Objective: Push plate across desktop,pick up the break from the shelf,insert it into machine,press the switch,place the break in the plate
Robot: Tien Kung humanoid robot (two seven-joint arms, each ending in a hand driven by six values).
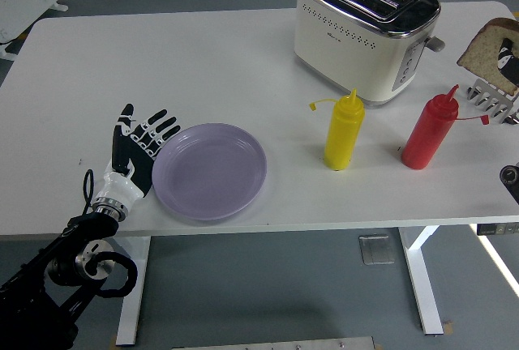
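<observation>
A lilac plate [209, 170] lies near the table's front edge, left of centre. My left hand [146, 133] is turned on its side with its fingers spread, pressed against the plate's left rim. The cream toaster [365, 30] stands at the back right, both slots empty, its lever [435, 43] up. At the right edge my right hand [508, 60] is shut on a slice of bread [486, 53], holding it tilted just above the metal rack [493, 97]. Most of that hand is cut off by the frame.
A yellow squeeze bottle [343, 131] and a red squeeze bottle [430, 133] stand in front of the toaster, between the plate and the rack. The white table [162, 66] is bare at the back left.
</observation>
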